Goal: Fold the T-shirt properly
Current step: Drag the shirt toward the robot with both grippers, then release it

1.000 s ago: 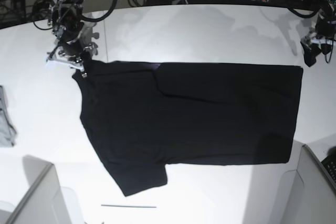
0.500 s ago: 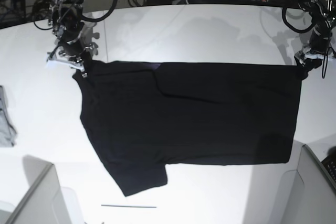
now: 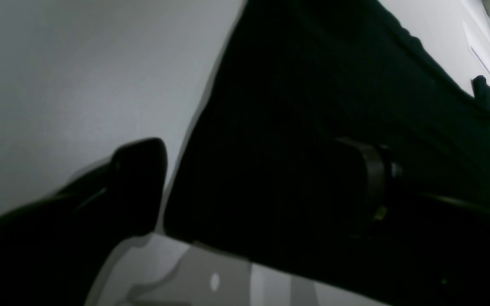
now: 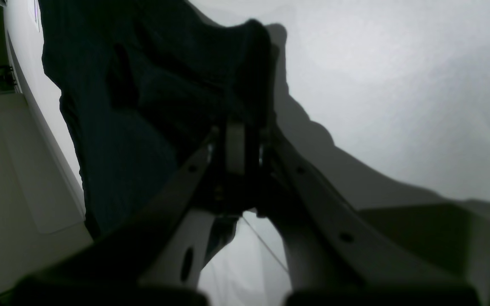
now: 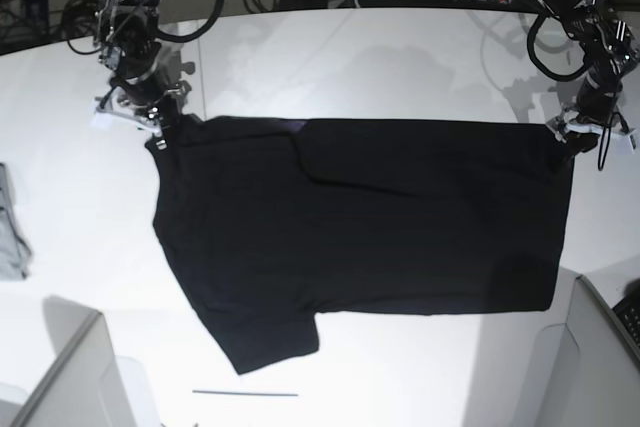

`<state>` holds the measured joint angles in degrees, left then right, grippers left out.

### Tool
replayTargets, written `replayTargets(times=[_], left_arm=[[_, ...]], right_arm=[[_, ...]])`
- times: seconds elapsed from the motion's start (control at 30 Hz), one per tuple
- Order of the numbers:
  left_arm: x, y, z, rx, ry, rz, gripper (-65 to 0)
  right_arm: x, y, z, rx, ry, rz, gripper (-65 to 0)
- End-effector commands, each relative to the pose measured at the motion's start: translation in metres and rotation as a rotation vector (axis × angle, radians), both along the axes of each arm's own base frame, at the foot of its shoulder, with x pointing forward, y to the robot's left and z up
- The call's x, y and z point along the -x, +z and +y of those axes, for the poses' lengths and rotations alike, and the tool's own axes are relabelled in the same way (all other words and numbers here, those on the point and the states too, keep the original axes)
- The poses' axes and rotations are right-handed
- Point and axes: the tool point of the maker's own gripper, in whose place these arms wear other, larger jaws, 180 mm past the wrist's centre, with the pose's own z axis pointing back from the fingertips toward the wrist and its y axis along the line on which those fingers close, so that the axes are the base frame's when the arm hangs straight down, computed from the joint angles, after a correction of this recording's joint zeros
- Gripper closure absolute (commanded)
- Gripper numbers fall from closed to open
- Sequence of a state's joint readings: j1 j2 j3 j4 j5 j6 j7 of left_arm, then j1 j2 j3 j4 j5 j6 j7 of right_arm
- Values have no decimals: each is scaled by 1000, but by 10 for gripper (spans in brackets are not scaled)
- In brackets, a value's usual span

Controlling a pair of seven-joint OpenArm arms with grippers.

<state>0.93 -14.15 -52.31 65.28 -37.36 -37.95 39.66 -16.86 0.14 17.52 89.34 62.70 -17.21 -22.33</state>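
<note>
Since the earlier frames, the left gripper has travelled from well off the cloth to the far hem corner of the T-shirt, and now sits at that corner with its jaws spread wide. In the left wrist view, one finger rests over bare table just outside the shirt's edge, while the other finger lies over the black cloth, so the hem corner sits between them, not yet pinched. The right gripper has shifted only slightly and keeps its jaws pressed together on the shirt's shoulder corner; in the right wrist view, cloth bunches up ahead of its fingertips and fans out from them to the left. The T-shirt lies flat on the white table, stretched between the two grippers along its far edge, with its body spreading toward the near side and one sleeve reaching out below the right gripper. A grey cloth piece lies near the table's edge, well apart from the right gripper and clear of the shirt.
</note>
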Motion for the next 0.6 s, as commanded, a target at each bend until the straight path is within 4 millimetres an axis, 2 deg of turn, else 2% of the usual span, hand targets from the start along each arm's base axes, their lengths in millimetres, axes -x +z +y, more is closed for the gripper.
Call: replayTargets(times=[0.0, 0.13, 0.17, 0.37, 0.57], left_arm=[[-5, 11, 7, -24, 1, -25, -561], [-7, 12, 7, -23, 0, -30, -558], [-8, 13, 7, -23, 0, -32, -535], [-8, 13, 7, -23, 0, -33, -265], [-8, 14, 8, -25, -1, -32, -112]], right_arm=[[6, -4, 0, -6, 1, 35, 0], [6, -4, -1, -4, 0, 35, 0], [6, -4, -1, -4, 0, 35, 0], [6, -5, -1, -1, -1, 37, 0], [6, -4, -3, 5, 0, 37, 0]])
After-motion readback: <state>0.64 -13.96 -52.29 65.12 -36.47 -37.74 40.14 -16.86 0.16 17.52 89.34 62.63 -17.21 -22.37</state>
